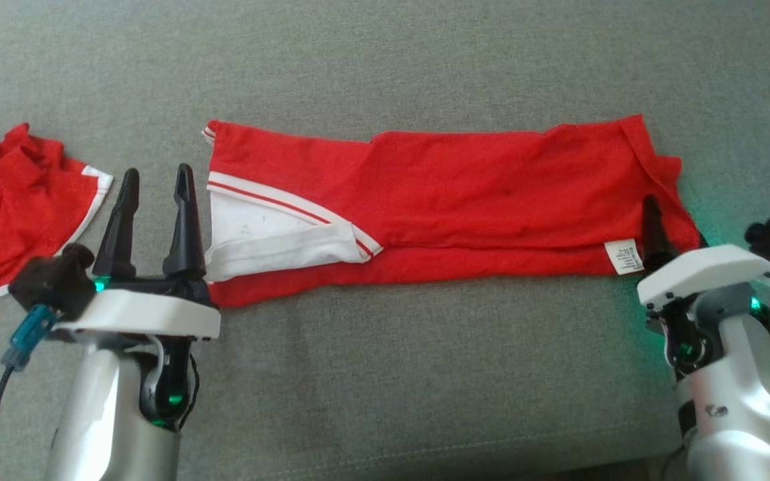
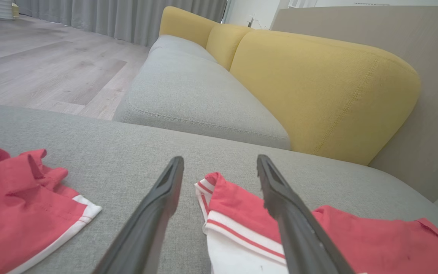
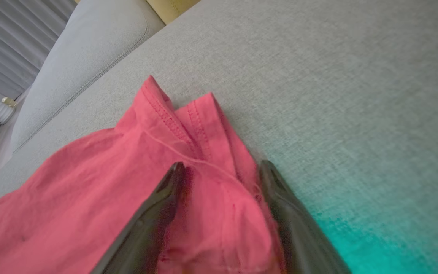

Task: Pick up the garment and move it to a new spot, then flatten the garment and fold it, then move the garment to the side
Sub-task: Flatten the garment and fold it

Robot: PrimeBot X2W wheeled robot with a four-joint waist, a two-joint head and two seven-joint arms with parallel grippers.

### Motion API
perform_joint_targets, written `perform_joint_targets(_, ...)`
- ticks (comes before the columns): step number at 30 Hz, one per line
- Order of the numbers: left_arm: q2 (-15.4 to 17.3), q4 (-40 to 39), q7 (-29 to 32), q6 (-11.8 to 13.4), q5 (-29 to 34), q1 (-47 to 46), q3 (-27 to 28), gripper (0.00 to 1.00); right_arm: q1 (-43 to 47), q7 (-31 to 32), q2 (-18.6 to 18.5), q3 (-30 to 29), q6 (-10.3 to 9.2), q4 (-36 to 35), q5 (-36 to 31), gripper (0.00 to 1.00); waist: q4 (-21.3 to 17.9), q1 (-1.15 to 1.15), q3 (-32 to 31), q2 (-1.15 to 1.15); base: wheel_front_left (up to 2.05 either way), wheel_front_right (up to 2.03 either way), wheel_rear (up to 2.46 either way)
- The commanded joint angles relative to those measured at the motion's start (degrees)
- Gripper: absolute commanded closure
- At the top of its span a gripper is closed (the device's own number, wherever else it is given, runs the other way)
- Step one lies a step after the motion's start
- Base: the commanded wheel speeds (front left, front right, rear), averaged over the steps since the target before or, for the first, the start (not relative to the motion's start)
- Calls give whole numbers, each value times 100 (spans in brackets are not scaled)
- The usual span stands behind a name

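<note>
On grey woven cushion (image 1: 385,374), long folded red garment (image 1: 465,200), left claw (image 1: 157,170) released, right claw (image 3: 222,165) released

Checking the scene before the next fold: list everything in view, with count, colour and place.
Folded red fabric garment with white striped trim: one, red and white, lying lengthwise across the middle of the seat.
White care label: one, white, on that garment's near edge by its right end.
Crumpled red garment with white trim: one, red and white, at the seat's left side.
Grey woven sofa seat: one, grey, under both garments.
Yellow fabric back cushions: three, yellow, along the sofa's back.
Pale wood floor: one, beige, beyond the sofa.
Left gripper: one, dark fingers, open, at the folded garment's left end.
Right gripper: one, dark fingers, open, over its right end.
</note>
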Motion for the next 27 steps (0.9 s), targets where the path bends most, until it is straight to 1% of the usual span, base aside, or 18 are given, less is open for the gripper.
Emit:
perform_joint_targets(1, 42, -159, -32, -27, 11, -215, 205, 0, -69, 105, 30, 288, 11, 75, 40, 0, -4, 0, 4, 0, 0, 0, 0)
perform_joint_targets(2, 42, -150, -32, -30, 7, -222, 203, 0, -89, 134, 30, 357, 11, 135, 81, 52, -7, 0, 3, 0, 0, 0, 0)
perform_joint_targets(3, 42, -143, -32, -31, 2, -229, 202, 0, -108, 133, 30, 406, 11, 176, 104, 100, -10, 0, 0, 0, 0, 0, 0)
perform_joint_targets(5, 41, -133, -32, -31, -8, -239, 205, 0, -132, 94, 30, 448, 11, 216, 63, 100, -19, 0, -13, 0, 0, 0, 0)
perform_joint_targets(7, 41, -135, -32, -26, -17, -241, 213, 0, -175, -4, 0, 367, 11, 200, -100, 100, -35, 0, -21, 0, 0, 0, 0)
perform_joint_targets(10, 41, -130, -32, -22, -22, -241, 224, 0, -276, -68, -170, 173, 11, 133, -291, 100, -54, 0, -27, 0, 0, 0, 0)
perform_joint_targets(18, 41, -101, -32, -19, -85, -263, 189, 0, -567, 136, -905, -352, 11, -32, -739, 100, -21, 0, -30, 0, 0, 0, 0)
perform_joint_targets(21, 41, -96, -32, -12, -107, -261, 175, 0, -635, 170, -1229, -555, 11, 6, -1084, 100, 11, 0, -34, 0, 0, 0, 0)
perform_joint_targets(23, 40, -96, -32, -6, -123, -260, 180, 0, -689, 131, -1416, -753, 11, 66, -1429, 100, 34, 0, -47, 0, 0, 0, 0)
perform_joint_targets(24, 40, -96, -32, -6, -123, -260, 180, 0, -689, 131, -1416, -753, 11, 66, -1429, 100, 34, 0, -47, 0, 0, 0, 0)
perform_joint_targets(25, 40, -95, -32, -2, -131, -259, 180, 0, -723, 129, -1445, -831, 11, 91, -1562, 100, 47, 0, -60, 0, 0, 0, 0)
perform_joint_targets(27, 40, -89, -32, 7, -148, -244, 180, 0, -809, 173, -1382, -920, 11, 104, -1642, 100, 65, 0, -102, 0, 0, 0, 0)
